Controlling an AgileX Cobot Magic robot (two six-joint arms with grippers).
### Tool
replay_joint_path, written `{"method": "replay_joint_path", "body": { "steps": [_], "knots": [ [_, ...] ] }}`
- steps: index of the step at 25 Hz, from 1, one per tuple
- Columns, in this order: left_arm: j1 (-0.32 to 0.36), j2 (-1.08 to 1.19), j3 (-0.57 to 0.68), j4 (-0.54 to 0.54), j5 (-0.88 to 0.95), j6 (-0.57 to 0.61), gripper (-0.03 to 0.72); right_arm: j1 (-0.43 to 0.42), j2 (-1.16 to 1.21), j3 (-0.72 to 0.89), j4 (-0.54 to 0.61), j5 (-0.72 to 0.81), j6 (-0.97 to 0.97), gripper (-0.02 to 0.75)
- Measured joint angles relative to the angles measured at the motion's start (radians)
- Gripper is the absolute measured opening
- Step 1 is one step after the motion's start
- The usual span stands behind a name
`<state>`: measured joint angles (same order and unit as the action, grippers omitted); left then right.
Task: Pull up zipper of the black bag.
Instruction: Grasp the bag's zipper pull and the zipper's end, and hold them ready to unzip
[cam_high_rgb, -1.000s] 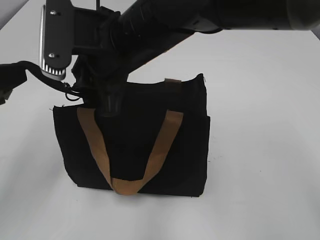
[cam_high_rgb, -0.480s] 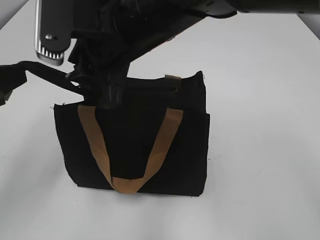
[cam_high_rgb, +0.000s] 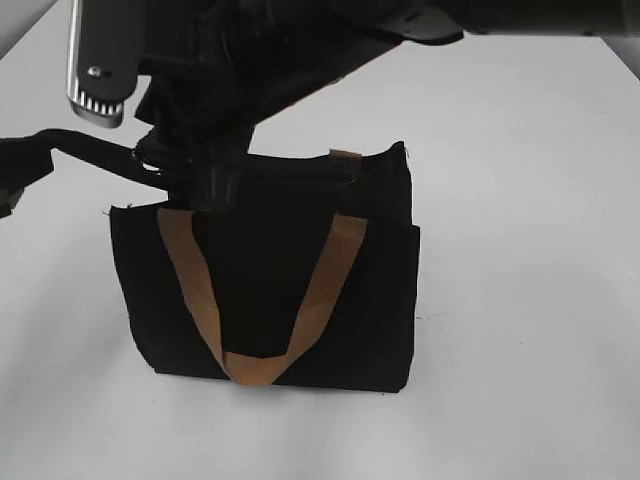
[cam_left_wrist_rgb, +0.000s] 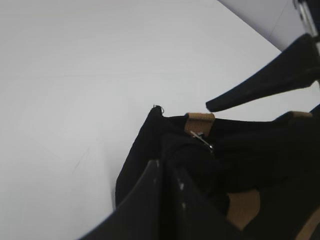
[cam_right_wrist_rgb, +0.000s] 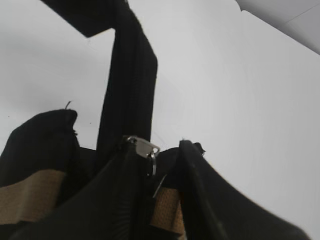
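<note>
Looking down my right wrist camera, I see the right gripper (cam_right_wrist_rgb: 152, 170) with its two dark fingers (cam_right_wrist_rgb: 120, 200) either side of the silvery pull tab (cam_right_wrist_rgb: 145, 148); the tab sits just at the inner edge of the nearer finger, but I cannot tell whether the jaws are pinching it or merely bracketing it. In the exterior view that gripper (cam_high_rgb: 215, 185) comes in from the upper right and reaches across to the left end of the bag's top edge.

The left gripper (cam_left_wrist_rgb: 167, 187) shows in its own wrist view as two dark fingers low in the frame, pressed close together over black cloth at the bag's top; whether they clamp the cloth I cannot tell. In the same view the tab (cam_left_wrist_rgb: 202, 141) glints just beyond them, beside a tan strap (cam_left_wrist_rgb: 200, 121).

The zipper (cam_high_rgb: 300, 172) runs along the top edge of the bag (cam_high_rgb: 270, 290), which stands upright near the middle of the white table (cam_high_rgb: 530, 300), well away from every edge I can see. A tan handle (cam_high_rgb: 255, 320) hangs in a V down its front.
</note>
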<state>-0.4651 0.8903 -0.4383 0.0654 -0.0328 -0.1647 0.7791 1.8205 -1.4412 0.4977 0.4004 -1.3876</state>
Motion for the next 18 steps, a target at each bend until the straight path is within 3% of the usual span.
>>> {"method": "replay_joint_path", "body": {
  "steps": [10, 18],
  "knots": [
    [0.000, 0.000, 0.000, 0.000, -0.005, 0.000, 0.003, 0.000, 0.022, 0.000, 0.001, 0.044, 0.001, 0.218],
    [0.000, 0.000, 0.000, 0.000, -0.006, 0.000, 0.003, 0.000, 0.043, 0.000, 0.001, 0.017, 0.002, 0.047]
  ]
}}
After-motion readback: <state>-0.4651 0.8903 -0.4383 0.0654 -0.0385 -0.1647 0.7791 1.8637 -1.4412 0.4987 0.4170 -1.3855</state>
